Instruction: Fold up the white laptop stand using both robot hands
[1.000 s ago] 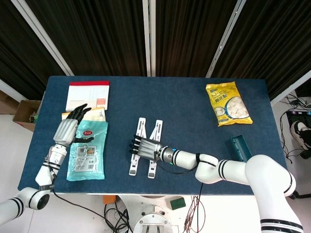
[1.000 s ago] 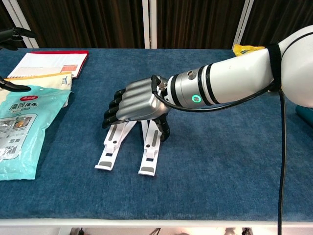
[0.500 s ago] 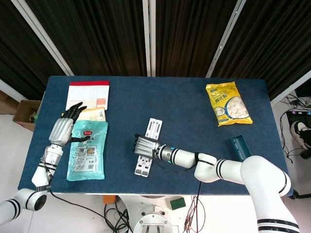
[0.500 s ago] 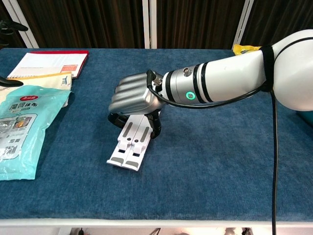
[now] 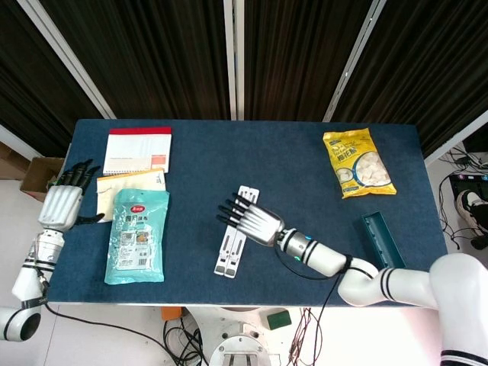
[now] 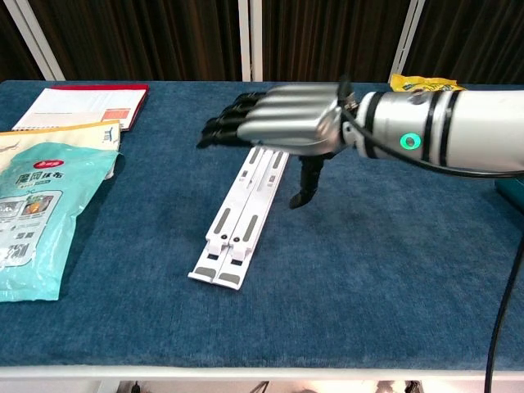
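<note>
**Stand folded flat, both hands empty**

Dark curtains hang behind the blue table (image 5: 305,191). Near its front edge lies the white laptop stand (image 5: 235,242), its 2 arms closed together into 1 flat strip. Above it the right hand (image 6: 278,123) is raised off the stand, fingers stretched out and apart, holding nothing. Off the table's left edge, the left hand (image 5: 62,204) is spread and empty. A teal pouch (image 5: 137,235), a red-edged booklet (image 5: 138,149) and a yellow snack bag (image 5: 355,162) lie around.
</note>
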`<state>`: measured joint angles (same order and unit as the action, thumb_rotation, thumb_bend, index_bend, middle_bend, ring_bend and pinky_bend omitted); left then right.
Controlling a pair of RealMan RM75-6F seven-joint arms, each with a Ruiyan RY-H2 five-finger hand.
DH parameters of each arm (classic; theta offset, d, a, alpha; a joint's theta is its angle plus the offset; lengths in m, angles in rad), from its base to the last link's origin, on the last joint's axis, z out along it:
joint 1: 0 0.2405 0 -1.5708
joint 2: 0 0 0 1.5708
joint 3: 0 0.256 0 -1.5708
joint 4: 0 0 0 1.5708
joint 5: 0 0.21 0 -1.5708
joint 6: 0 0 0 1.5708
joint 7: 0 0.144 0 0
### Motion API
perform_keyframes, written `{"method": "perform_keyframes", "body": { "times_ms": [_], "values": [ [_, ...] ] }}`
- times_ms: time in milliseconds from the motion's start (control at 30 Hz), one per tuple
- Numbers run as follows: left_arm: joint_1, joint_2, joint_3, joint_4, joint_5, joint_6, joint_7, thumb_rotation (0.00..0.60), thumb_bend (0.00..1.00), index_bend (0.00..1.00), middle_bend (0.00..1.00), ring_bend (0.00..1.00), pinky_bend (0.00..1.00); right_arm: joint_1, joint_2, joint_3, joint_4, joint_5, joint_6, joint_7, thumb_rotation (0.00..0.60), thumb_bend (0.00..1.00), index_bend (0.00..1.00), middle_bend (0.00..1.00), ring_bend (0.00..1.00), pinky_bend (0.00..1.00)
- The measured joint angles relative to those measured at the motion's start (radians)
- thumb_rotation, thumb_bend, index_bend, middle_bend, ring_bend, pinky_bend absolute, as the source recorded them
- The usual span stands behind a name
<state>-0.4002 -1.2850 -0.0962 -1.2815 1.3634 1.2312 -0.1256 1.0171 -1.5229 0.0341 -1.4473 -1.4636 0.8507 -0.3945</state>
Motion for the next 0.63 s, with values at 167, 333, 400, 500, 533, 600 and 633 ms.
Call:
{"method": "perform_keyframes", "body": {
  "times_ms": [167, 333, 400, 500, 533, 600, 633],
  "values": [
    [0.073, 0.06, 0.021, -0.039, -0.036, 0.043, 0.091, 0.6, 0.0, 0.12, 0.03, 0.01, 0.13, -0.226, 0.129, -0.036, -0.141, 0.032, 0.315, -0.071, 0.6, 0.08, 0.0, 0.07, 0.0, 0.0],
    [0.161, 0.08, 0.045, -0.066, -0.043, 0.148, 0.138, 0.6, 0.0, 0.12, 0.03, 0.01, 0.13, -0.489, 0.255, -0.096, -0.216, 0.04, 0.607, -0.071, 0.6, 0.08, 0.0, 0.07, 0.0, 0.0],
    [0.202, 0.087, 0.06, -0.08, -0.033, 0.197, 0.138, 0.6, 0.0, 0.12, 0.03, 0.01, 0.13, -0.574, 0.291, -0.118, -0.224, 0.042, 0.684, -0.045, 0.6, 0.08, 0.0, 0.07, 0.0, 0.0],
    [0.256, 0.092, 0.085, -0.103, -0.003, 0.266, 0.133, 0.6, 0.0, 0.12, 0.03, 0.01, 0.13, -0.683, 0.329, -0.147, -0.221, 0.044, 0.768, 0.029, 0.6, 0.08, 0.0, 0.07, 0.0, 0.0],
    [0.272, 0.092, 0.094, -0.112, 0.009, 0.286, 0.131, 0.6, 0.0, 0.12, 0.03, 0.01, 0.13, -0.716, 0.338, -0.157, -0.215, 0.045, 0.789, 0.063, 0.6, 0.08, 0.0, 0.07, 0.0, 0.0],
    [0.306, 0.093, 0.113, -0.133, 0.043, 0.329, 0.124, 0.6, 0.0, 0.12, 0.03, 0.01, 0.13, -0.758, 0.345, -0.167, -0.202, 0.047, 0.805, 0.113, 0.6, 0.08, 0.0, 0.07, 0.0, 0.0],
    [0.319, 0.093, 0.121, -0.141, 0.058, 0.342, 0.121, 0.6, 0.0, 0.12, 0.03, 0.01, 0.13, -0.778, 0.349, -0.171, -0.193, 0.046, 0.809, 0.144, 0.6, 0.08, 0.0, 0.07, 0.0, 0.0]
  ]
}}
